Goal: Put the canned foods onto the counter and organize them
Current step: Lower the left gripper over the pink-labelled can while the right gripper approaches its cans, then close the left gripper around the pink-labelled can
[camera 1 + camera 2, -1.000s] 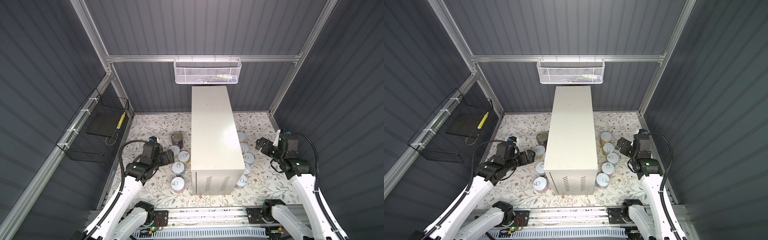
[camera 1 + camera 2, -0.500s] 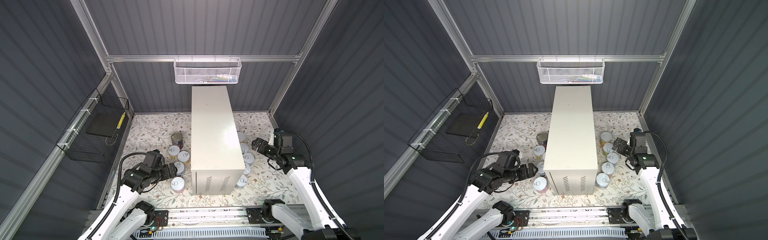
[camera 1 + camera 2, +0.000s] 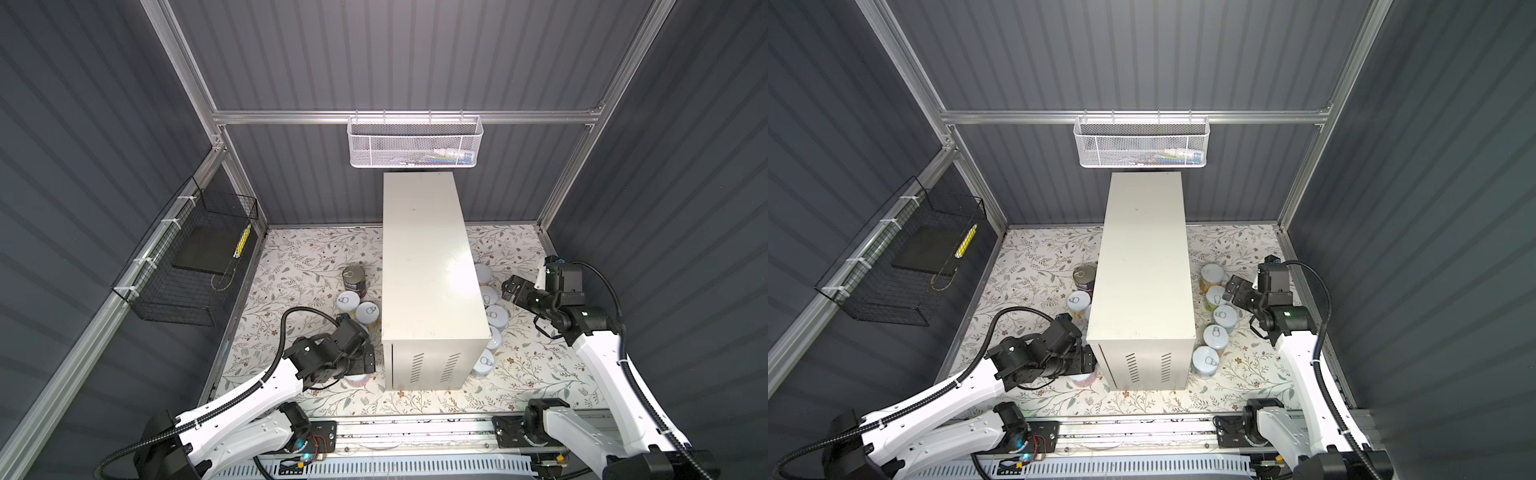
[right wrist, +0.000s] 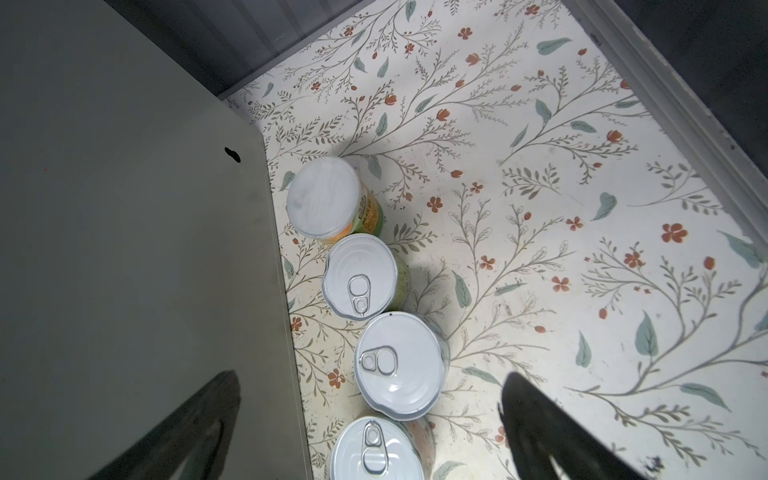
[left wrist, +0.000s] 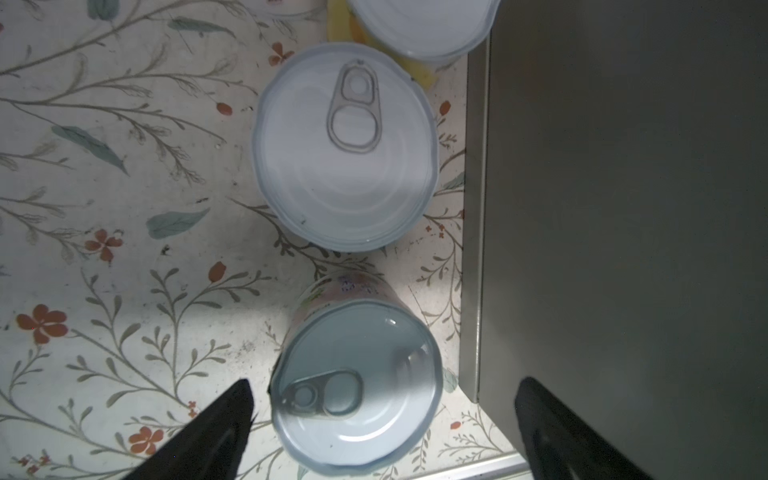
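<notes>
The counter [image 3: 428,282] [image 3: 1142,270] is a tall cream-white cabinet with a bare top. Canned foods stand on the floral floor on both sides of it. On its left are a taller dark can [image 3: 353,281] and four small tins [image 3: 348,301] [image 3: 367,312]. My left gripper [image 3: 368,360] [image 5: 384,382] hangs open over a pink-labelled tin [image 5: 357,386] [image 3: 359,379] at the counter's near left corner. Several tins [image 3: 497,316] [image 3: 1216,336] line its right side. My right gripper [image 3: 509,289] [image 4: 370,375] is open above this row, over a pull-tab tin [image 4: 399,363].
A white mesh basket [image 3: 415,143] hangs on the back rail above the counter. A black wire basket [image 3: 187,266] hangs on the left wall. In the left wrist view the counter's wall [image 5: 623,208] is close beside one finger [image 5: 552,424].
My left gripper has come nearer and rightward, from the tins further back to the pink tin at the counter's corner. My right gripper has barely moved. Both stayed open.
</notes>
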`<state>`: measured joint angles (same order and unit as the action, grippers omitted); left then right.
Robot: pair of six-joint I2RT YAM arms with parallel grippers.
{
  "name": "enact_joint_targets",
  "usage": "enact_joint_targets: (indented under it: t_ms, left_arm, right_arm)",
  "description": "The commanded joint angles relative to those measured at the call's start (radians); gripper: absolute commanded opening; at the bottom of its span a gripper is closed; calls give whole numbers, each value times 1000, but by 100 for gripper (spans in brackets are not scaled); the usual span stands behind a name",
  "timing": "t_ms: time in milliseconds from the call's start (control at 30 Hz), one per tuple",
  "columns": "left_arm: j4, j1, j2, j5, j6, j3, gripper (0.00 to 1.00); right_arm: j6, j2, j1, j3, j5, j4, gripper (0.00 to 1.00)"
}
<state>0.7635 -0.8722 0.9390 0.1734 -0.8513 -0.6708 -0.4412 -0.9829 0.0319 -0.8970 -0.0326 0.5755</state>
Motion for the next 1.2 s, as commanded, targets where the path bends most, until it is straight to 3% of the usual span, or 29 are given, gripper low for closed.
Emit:
enact_joint_targets:
  t_ms: [0, 233, 467, 633, 933, 1167]
  left_arm:
    - [31, -9, -29, 64, -53, 36, 99]
    - [-78, -72, 1, 68, -67, 124, 100]
    - [-209, -220, 159, 180, -140, 139, 100]
    - [-241, -287, 197, 291, -236, 166, 99]
    - [-218, -310, 135, 424, -302, 215, 93]
    - [-227, -310, 140, 440, -296, 220, 82]
  right_arm:
    - [11, -1, 4, -24, -16, -4, 99]
    - [7, 26, 3, 3, -15, -5, 99]
    - [7, 29, 5, 8, -19, 0, 99]
    - [9, 17, 6, 0, -22, -1, 99]
    - [7, -10, 18, 5, -29, -6, 99]
    - [1, 4, 67, -13, -2, 28, 99]
